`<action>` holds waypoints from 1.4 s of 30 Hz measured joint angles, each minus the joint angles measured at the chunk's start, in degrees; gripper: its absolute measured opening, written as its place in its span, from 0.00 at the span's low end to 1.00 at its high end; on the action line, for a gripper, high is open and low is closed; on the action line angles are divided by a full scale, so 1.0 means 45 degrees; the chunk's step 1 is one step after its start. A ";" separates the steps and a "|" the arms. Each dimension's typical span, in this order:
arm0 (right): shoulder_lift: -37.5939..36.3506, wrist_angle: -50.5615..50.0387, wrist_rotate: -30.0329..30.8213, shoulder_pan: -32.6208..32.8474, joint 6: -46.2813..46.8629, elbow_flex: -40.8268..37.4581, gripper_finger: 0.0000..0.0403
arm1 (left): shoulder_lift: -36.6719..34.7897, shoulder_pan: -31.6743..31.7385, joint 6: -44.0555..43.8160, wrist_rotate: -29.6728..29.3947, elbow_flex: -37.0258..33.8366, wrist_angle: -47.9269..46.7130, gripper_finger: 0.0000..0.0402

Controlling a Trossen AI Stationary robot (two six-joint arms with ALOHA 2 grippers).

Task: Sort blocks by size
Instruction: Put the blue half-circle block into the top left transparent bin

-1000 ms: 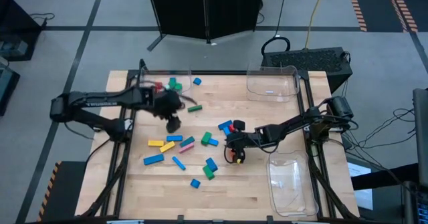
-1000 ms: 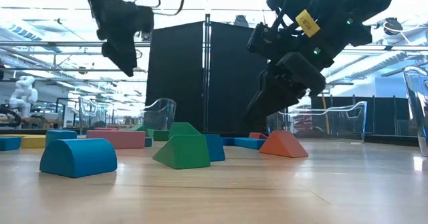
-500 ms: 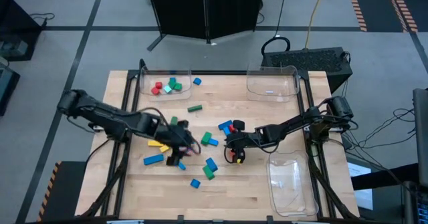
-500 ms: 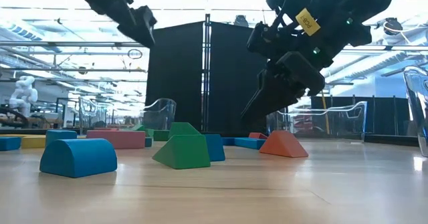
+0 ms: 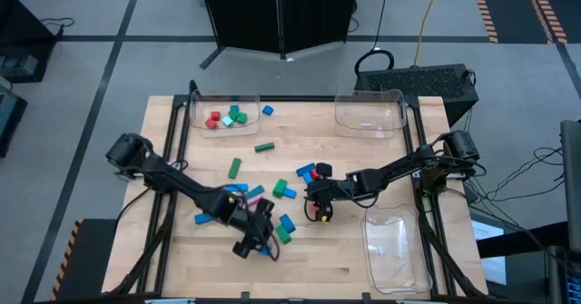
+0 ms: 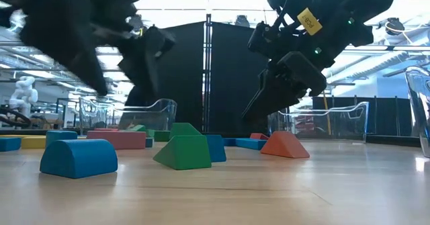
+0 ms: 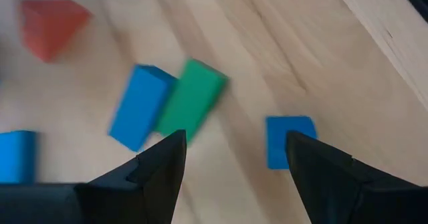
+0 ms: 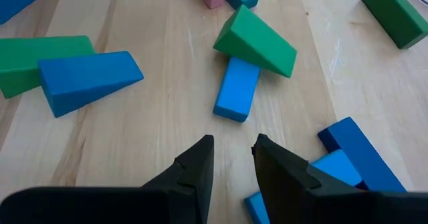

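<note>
Left gripper (image 7: 231,164) spread wide, empty, poised low over the desk (image 5: 345,268); small blue cube (image 7: 289,140) just ahead between its fingers, likely the next pick. Blue bar (image 7: 142,106) and green bar (image 7: 191,101) lie touching, just beyond. Right gripper (image 8: 231,160) narrowly parted, holding nothing, hovering short of a blue block (image 8: 236,88) with a green wedge (image 8: 256,41) leaning on it. Blocks: matte, hard-edged; smooth wood underneath.
</note>
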 joint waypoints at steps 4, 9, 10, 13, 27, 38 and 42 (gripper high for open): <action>0.0000 0.0002 -0.0005 0.0000 -0.0004 0.0000 0.25 | 0.0273 -0.0355 -0.0947 0.0004 -0.0005 -0.0010 0.64; 0.0000 0.0066 -0.0005 0.0000 -0.0004 0.0000 0.25 | 0.0286 -0.0703 -0.1633 -0.0025 -0.0005 0.0245 0.64; 0.0000 0.0063 -0.0005 0.0000 -0.0004 0.0000 0.25 | 0.0339 -0.0803 -0.1677 -0.0060 -0.0005 0.0478 0.64; 0.0000 0.0061 -0.0005 -0.0001 -0.0004 0.0000 0.25 | 0.0610 -0.1105 -0.1925 -0.0360 -0.0005 0.0903 0.64; 0.0000 0.0064 -0.0006 0.0000 -0.0004 0.0000 0.25 | 0.1903 -0.1426 -0.1881 -0.0874 -0.0005 0.0938 0.64; 0.0000 0.0073 -0.0010 0.0000 -0.0004 0.0000 0.25 | 0.2209 -0.1428 -0.1950 -0.0705 0.0019 0.1233 0.61; 0.0000 0.0073 -0.0010 -0.0001 -0.0004 0.0000 0.25 | 0.2219 -0.1428 -0.1950 -0.0689 0.0015 0.1269 0.55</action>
